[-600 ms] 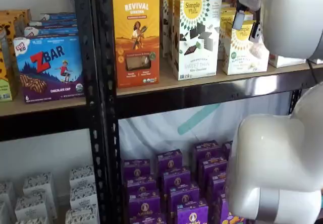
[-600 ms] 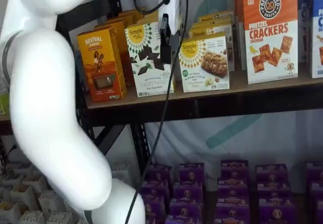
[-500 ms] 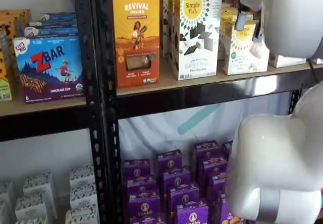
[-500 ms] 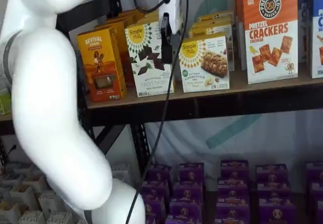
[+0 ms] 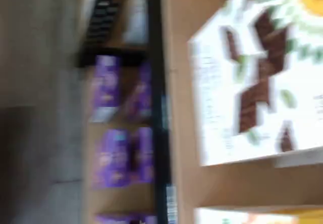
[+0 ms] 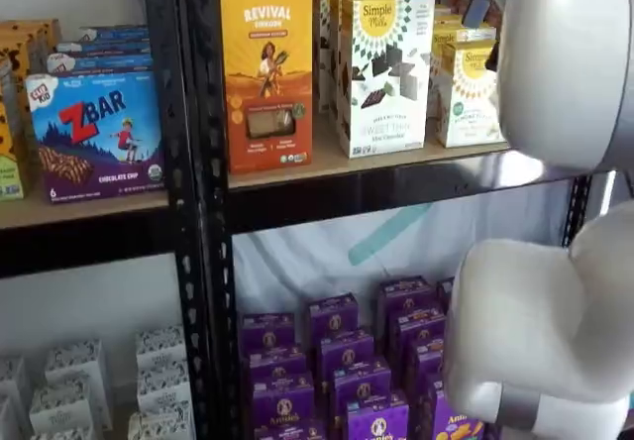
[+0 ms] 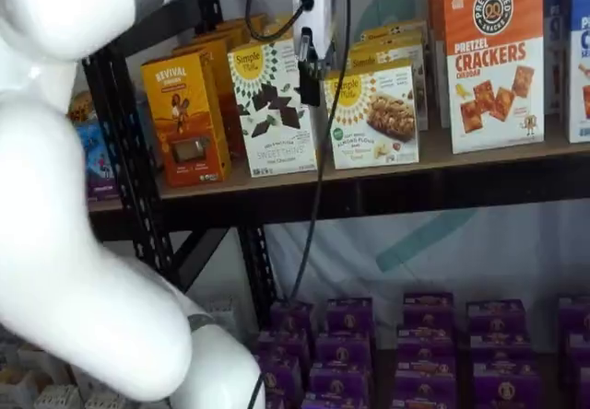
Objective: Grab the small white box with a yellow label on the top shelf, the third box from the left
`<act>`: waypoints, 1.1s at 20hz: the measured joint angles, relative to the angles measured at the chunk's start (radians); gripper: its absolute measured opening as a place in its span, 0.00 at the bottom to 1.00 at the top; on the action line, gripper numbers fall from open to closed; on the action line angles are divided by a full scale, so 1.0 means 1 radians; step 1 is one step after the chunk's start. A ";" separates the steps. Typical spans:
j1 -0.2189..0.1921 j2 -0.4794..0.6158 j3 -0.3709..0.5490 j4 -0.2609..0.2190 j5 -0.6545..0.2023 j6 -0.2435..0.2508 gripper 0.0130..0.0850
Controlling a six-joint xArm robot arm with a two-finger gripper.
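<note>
The wrist view is blurred and turned on its side: the tall white carton (image 5: 257, 77) with dark cookie shapes fills much of it, standing on the tan board of the top shelf (image 5: 179, 57), with purple boxes (image 5: 118, 156) on a lower level past the black beam. In a shelf view the small white box (image 6: 466, 93) stands on the top shelf (image 6: 396, 184), just beside the tall white carton (image 6: 384, 73) and partly hidden by the white arm (image 6: 570, 63); its yellow sunburst circle and a small green badge show on its front. The orange Revival carton (image 6: 267, 78) stands on the tall carton's other side, and a ZBar box (image 6: 94, 133) sits in the neighbouring bay. In a shelf view the small white box (image 7: 376, 114) shows its whole front: a yellow Simple Mills sunburst in the upper corner, a green badge lower down and a pale cookie picture. It is shorter than the tall white carton (image 7: 272, 105) next to it, and Pretzel Crackers boxes (image 7: 493, 59) stand further along. The hand (image 7: 308, 68) hangs in front of the gap between the two white cartons, its black fingers (image 7: 310, 82) seen as one dark shape, so I cannot tell how far apart they are; it holds nothing.
</note>
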 joint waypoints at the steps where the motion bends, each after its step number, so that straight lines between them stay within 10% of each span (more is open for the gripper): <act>1: 0.000 -0.022 0.032 0.019 -0.061 -0.009 1.00; 6: 0.061 -0.011 0.060 -0.061 -0.203 -0.012 1.00; 17: 0.173 0.189 -0.082 -0.268 -0.182 0.069 1.00; 22: 0.173 0.264 -0.143 -0.292 -0.136 0.074 1.00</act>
